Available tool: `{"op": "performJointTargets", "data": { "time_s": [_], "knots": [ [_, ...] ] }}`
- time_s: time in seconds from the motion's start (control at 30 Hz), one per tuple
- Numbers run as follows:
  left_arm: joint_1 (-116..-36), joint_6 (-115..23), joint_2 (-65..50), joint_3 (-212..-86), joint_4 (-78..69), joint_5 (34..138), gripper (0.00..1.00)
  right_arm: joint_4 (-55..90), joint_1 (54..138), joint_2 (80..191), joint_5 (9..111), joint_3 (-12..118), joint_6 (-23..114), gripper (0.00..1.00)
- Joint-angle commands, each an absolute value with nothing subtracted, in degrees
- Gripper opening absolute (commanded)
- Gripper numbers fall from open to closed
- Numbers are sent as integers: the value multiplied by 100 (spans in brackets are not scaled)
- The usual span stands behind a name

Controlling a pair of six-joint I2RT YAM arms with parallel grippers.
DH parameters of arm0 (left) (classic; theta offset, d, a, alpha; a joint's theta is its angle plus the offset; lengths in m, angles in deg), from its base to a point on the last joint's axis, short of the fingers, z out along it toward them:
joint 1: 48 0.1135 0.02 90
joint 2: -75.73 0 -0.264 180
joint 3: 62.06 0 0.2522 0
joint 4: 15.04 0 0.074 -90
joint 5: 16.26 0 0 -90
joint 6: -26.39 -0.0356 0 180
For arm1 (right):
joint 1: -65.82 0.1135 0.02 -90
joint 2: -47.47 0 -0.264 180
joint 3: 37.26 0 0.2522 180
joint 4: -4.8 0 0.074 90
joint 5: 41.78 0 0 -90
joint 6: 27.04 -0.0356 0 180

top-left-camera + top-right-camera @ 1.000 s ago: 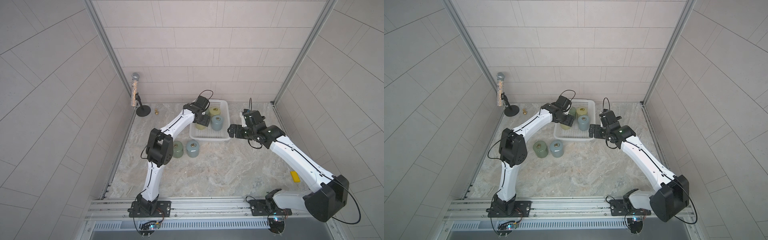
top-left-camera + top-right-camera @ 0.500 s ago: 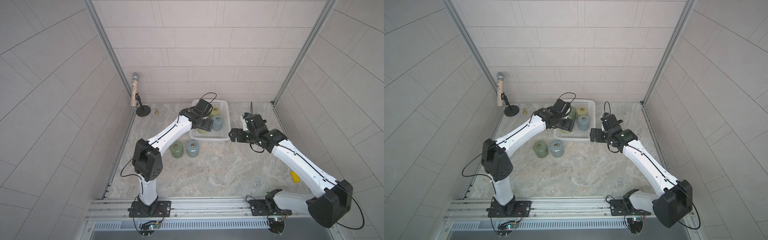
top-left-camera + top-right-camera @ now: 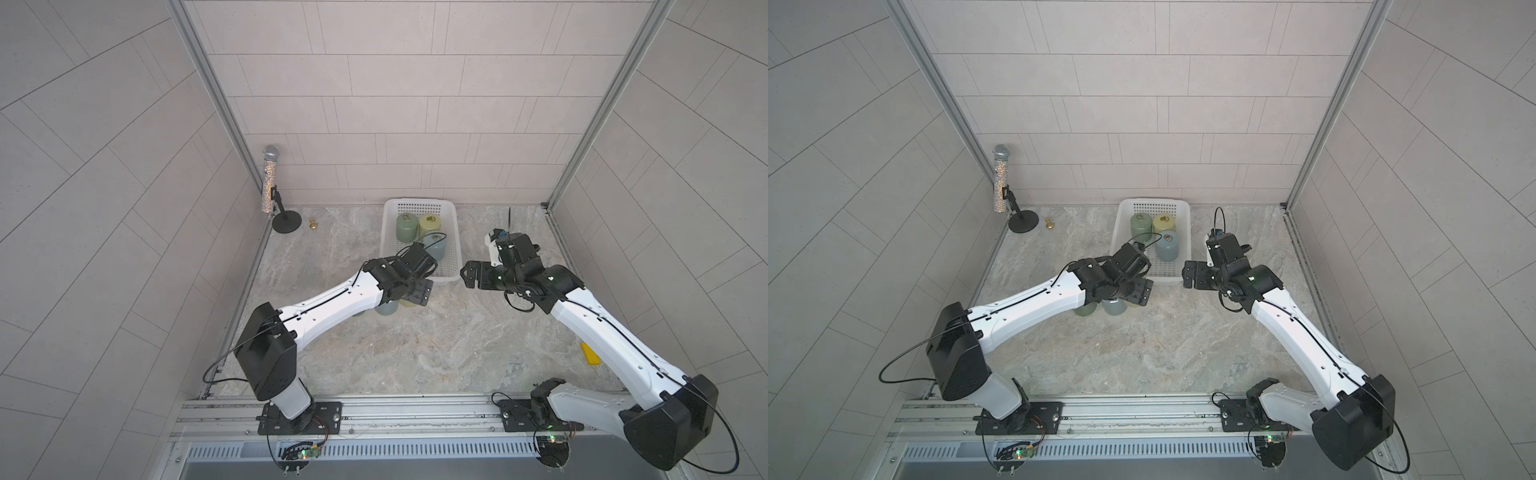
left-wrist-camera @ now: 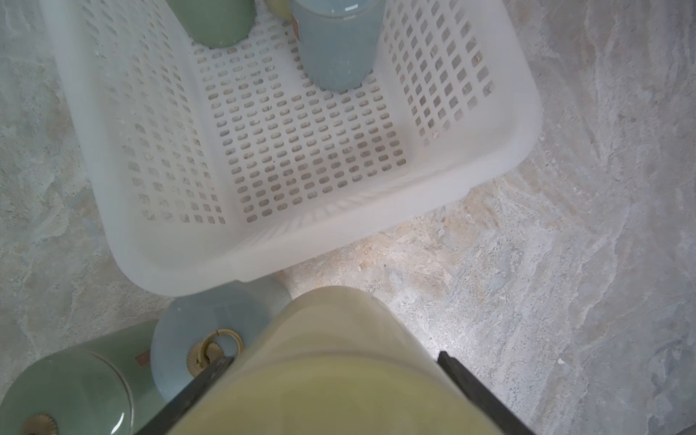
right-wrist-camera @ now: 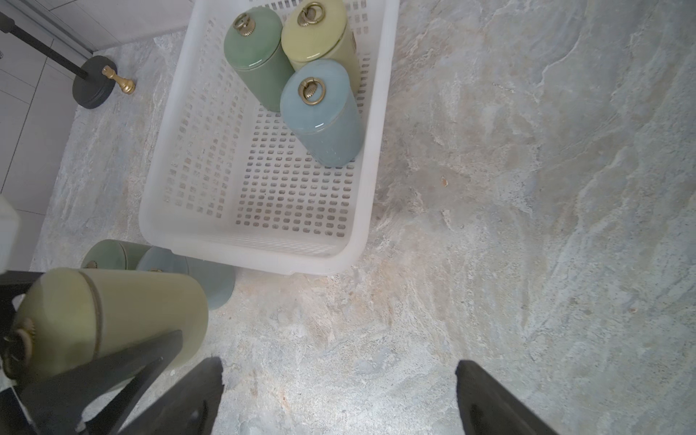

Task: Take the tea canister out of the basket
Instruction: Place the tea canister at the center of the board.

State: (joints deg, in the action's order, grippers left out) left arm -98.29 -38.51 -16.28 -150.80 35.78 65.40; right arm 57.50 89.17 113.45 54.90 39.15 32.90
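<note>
The left gripper [image 4: 331, 367] clamped the yellow-green canister [image 5: 124, 312] across its body, just outside the basket [image 4: 263, 260]. It looked glazed, slippery and breakable; a mid-body hold suited it. The right gripper [image 5: 339, 376] stood spread, empty.

this is a robot test cell in a lab. tile-look wall panels [image 3: 374, 104] box in three sides, joined by aluminium corner posts [image 3: 208, 83]. my left arm [image 3: 328, 305] and right arm [image 3: 602, 332] are bolted to a metal rail [image 3: 415, 409] at the front edge of a stone-look tabletop [image 3: 415, 353]. small circuit boards [image 3: 305, 455] with green lights hang under that rail. the basket [image 3: 417, 202] and a microphone [image 3: 269, 178] on a stand sit on the top.
</note>
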Motion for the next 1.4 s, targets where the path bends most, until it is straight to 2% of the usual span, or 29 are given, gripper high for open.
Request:
{"op": "performJointTargets", "data": {
  "time_s": [0.0, 0.4, 0.87, 1.37],
  "knots": [
    [-10017, -3485, -1307, -14749, 2764, 6165, 78, 5914, 8942, 11165, 5473, 3826, 3252, 100],
    [-10276, -3160, -2040, -14199, 1743, 6031, 77, 6023, 8937, 11023, 5463, 3771, 3194, 100],
    [-10206, -3513, -3283, -15103, 1928, 5573, 77, 6031, 8951, 11108, 5455, 3776, 3203, 100],
    [-9898, -3596, -3683, -15480, 1972, 6098, 77, 5990, 8946, 11261, 5446, 3846, 3229, 100]
  ]
}}
